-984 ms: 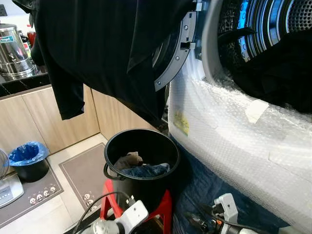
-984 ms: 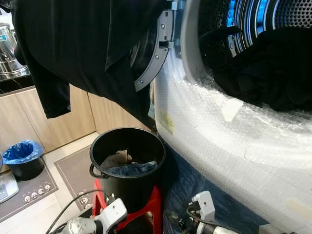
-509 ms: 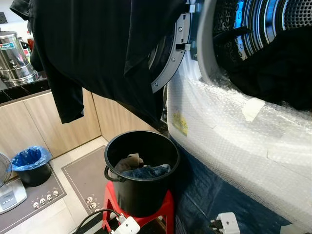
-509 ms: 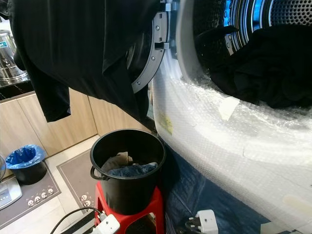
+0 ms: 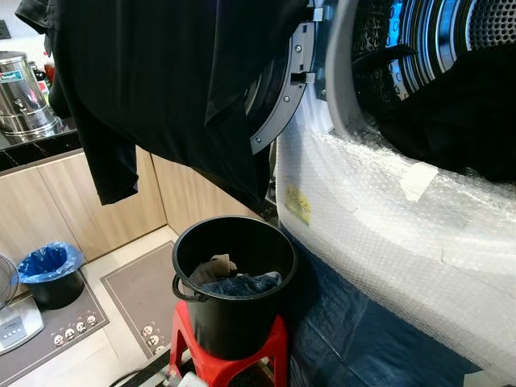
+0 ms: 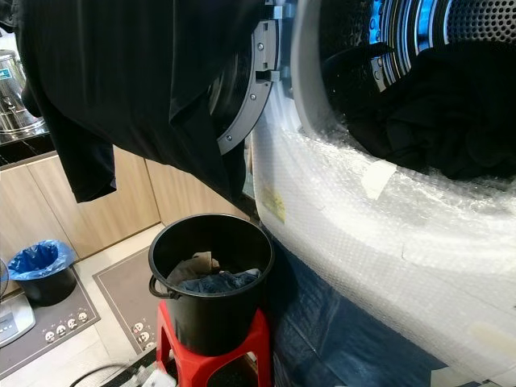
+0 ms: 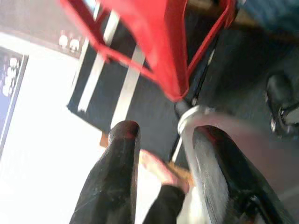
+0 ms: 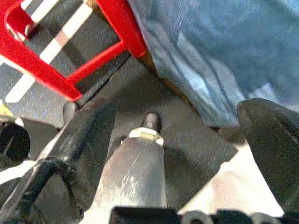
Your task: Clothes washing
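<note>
Left eye view: black bucket (image 5: 234, 294) sits on a red stool (image 5: 230, 363), with a beige cloth and blue denim (image 5: 242, 282) inside it. Big black garment (image 5: 169, 89) hangs over the open washer door (image 5: 282, 93). Washing machine (image 5: 387, 234) is wrapped in bubble wrap; dark clothes (image 5: 459, 121) lie in the drum mouth. Blue tarp (image 5: 355, 339) lies under the machine. Small black bin with blue liner (image 5: 48, 270) stands on the floor by the wooden cabinets; steel urn (image 5: 20, 89) on the counter.

Right eye view: same scene, bucket just beside the machine's front, clothes piled low in it.

Left wrist view: my left gripper (image 7: 166, 154) hangs low near the floor, fingers apart and holding nothing, below the stool's red legs.

Right wrist view: my right gripper (image 8: 180, 130) has its fingers spread wide, nothing between them, over dark floor beside the stool leg and the tarp's edge.
</note>
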`<state>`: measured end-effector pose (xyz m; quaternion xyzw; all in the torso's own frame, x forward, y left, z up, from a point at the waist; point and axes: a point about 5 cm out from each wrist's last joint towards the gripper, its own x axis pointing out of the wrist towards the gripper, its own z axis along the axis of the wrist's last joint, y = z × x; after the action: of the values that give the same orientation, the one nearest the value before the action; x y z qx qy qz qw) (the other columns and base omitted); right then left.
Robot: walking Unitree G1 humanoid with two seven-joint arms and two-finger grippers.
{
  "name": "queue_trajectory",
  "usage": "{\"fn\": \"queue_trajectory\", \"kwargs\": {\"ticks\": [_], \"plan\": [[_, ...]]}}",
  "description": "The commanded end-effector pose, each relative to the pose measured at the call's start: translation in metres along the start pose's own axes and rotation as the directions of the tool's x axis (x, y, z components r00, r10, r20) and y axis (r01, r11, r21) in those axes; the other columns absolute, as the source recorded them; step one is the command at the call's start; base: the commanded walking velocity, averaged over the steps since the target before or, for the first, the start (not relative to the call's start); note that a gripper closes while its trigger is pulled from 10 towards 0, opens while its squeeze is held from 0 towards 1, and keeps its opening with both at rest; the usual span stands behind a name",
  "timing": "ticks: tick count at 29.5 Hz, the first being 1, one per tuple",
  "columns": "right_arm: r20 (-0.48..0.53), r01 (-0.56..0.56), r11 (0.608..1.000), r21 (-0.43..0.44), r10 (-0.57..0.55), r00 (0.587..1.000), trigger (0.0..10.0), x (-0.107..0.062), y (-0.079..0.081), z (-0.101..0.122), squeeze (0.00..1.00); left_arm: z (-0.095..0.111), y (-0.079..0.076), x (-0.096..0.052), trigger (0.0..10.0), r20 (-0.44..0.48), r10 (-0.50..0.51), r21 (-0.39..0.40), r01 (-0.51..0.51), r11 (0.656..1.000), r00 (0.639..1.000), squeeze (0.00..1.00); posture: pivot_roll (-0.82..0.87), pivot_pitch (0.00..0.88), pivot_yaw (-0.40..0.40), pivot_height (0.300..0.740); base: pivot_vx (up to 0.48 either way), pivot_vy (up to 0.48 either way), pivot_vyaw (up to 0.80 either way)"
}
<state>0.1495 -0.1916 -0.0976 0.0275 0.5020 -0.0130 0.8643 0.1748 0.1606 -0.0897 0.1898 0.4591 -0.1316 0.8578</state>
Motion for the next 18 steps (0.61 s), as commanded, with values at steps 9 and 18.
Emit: {"fn": "queue_trajectory", "kwargs": {"ticks": [9,18], "plan": [[0.022,0.017,0.998,-0.066,-0.016,1.0,10.0,0.004,0.008,0.016,0.0,-0.014,0.007,-0.002,10.0,-0.071,0.08,-0.114,-0.087,0.99,0.994,0.0,0.01,0.0,-0.01,0.74,0.0,0.0,0.0],[0.004,0.051,0.994,-0.101,-0.051,0.999,10.0,0.002,-0.003,0.011,0.0,0.001,0.0,0.001,10.0,-0.025,0.054,-0.052,-0.055,0.997,0.998,0.0,0.02,0.0,-0.013,0.74,0.0,0.0,0.0]]}}
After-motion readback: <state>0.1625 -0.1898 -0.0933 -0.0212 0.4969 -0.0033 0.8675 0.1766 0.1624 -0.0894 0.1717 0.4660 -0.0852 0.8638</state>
